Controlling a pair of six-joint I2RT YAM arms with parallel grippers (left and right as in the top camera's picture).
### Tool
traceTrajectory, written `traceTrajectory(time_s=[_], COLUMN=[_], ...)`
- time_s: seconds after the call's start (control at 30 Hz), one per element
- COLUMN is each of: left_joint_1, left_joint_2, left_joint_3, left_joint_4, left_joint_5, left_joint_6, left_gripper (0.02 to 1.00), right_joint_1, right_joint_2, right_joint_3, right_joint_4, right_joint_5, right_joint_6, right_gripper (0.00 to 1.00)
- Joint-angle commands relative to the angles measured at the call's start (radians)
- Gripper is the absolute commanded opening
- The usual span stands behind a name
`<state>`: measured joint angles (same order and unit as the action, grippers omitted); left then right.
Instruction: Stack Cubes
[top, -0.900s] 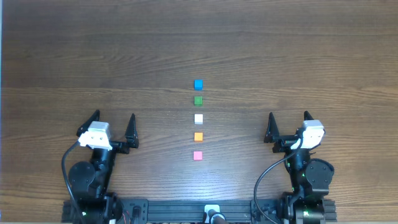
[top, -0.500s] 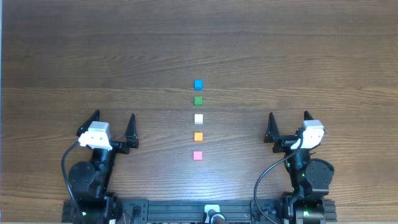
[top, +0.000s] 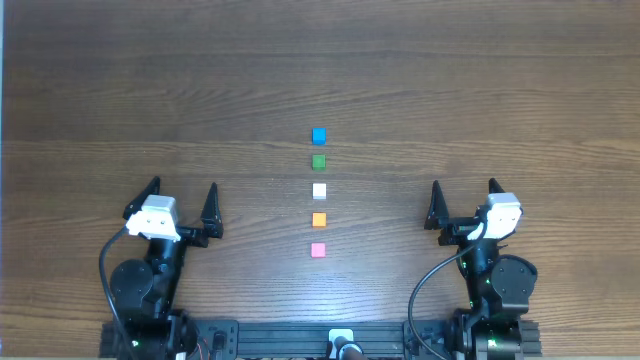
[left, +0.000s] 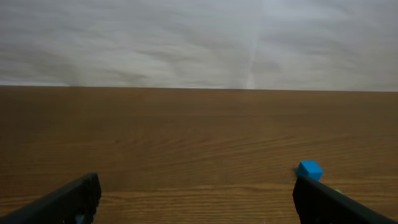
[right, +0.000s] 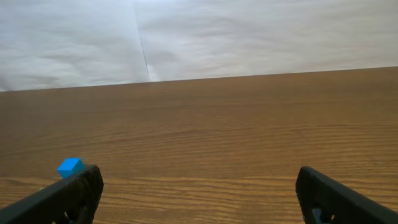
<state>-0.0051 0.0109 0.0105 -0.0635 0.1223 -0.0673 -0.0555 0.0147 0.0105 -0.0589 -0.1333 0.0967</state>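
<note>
Wooden table (top: 150, 80): central column of blue cube (top: 319, 136), green cube (top: 319, 162), white cube (top: 319, 191), orange cube (top: 319, 219), pink cube (top: 318, 250); left gripper (top: 182, 190), right gripper (top: 464, 188) flanking lower down, fingers spread.

Table (top: 150, 80) — dark grained wood, matt; cubes (top: 319, 191) look smooth plastic — jaws matt black.

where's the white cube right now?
Top view: the white cube sits mid-column on the table, halfway between left and right, with the green cube just beyond it and the orange cube just nearer the robot.
</note>
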Motion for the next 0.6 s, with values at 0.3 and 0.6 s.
traceTrajectory(time_s=[0.3, 0.6], left_joint_1=[0.003, 0.002], left_joint_2=[-0.004, -0.004], left_joint_3=[-0.005, 0.012], left_joint_4=[-0.002, 0.016], left_joint_5=[-0.008, 0.129], left_joint_6=[0.011, 0.002], left_gripper=[0.996, 1.000], right_joint_1=[0.005, 0.005], right_joint_2=[-0.009, -0.009], right_joint_3=[-0.005, -0.005], right_joint_4=[-0.005, -0.005], right_joint_5=[-0.007, -0.007], right_joint_6=[-0.008, -0.008], right_gripper=[0.991, 0.993])
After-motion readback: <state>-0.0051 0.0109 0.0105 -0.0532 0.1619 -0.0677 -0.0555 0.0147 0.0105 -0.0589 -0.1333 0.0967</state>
